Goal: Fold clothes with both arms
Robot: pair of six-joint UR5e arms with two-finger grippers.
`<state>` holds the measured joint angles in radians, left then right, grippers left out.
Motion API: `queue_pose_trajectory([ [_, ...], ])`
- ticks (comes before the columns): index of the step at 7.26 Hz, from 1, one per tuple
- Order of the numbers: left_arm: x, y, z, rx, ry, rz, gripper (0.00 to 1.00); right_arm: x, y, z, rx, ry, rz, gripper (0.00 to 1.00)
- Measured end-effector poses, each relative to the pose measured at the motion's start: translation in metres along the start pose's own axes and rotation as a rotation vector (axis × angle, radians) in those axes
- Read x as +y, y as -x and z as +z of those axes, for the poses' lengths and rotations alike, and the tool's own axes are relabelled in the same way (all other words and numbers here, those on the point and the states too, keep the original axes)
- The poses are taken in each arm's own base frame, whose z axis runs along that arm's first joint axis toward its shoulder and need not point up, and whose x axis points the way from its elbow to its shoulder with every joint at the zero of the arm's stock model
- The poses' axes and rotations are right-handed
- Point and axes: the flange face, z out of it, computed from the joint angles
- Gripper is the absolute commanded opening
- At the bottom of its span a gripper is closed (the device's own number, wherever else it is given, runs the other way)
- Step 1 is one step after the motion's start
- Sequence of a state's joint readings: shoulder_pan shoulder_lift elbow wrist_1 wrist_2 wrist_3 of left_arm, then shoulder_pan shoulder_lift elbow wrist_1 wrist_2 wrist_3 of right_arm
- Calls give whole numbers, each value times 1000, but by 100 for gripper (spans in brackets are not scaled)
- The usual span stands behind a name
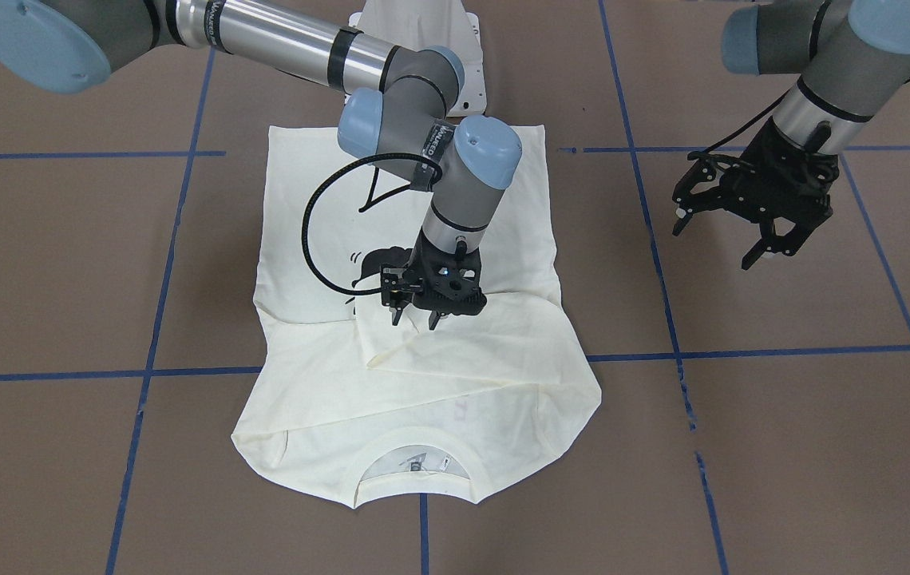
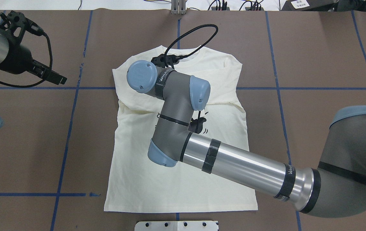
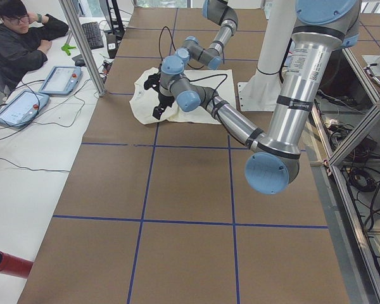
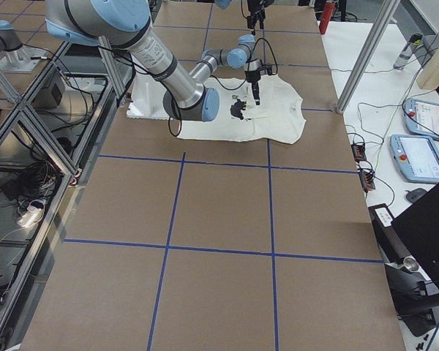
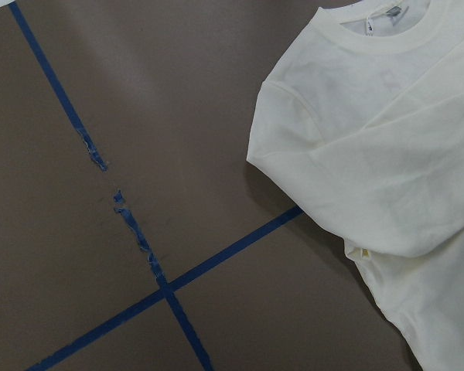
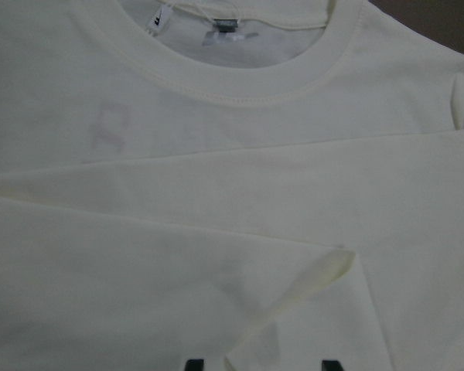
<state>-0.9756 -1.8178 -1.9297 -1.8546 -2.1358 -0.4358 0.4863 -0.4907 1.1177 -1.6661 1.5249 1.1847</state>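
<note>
Hovering jaws-apart just over the folded sleeve (image 1: 487, 335), the right gripper (image 1: 415, 318) could snag and undo the shirt (image 1: 423, 415) lying flat at the middle of the table (image 1: 782, 399) (left gripper (image 1: 730, 231), also spread, hangs well aside).

White capital lettering runs along the black bands (image 2: 163, 79) on the right arm (image 2: 234, 163); it looks like "WANLEED", though the letters are small. On the shirt (image 6: 232, 232), a faint pink character (image 6: 112, 127) shows through the cloth below the collar, reversed and unreadable. The neck tags (image 6: 220, 32) carry print too blurred to read. A white card (image 2: 298, 4) beyond the far right of the desk (image 2: 314, 128) bears illegible marks.
</note>
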Motion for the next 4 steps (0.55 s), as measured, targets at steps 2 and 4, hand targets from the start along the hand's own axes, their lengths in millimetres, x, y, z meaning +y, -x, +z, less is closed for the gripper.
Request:
queue_pose_trajectory([
  [2,0,0,0,0,1,-2,100,3,-2,8,11,4,-50,56],
  [4,0,0,0,1,1,-3,100,6,-4,13,19,9,-94,55],
])
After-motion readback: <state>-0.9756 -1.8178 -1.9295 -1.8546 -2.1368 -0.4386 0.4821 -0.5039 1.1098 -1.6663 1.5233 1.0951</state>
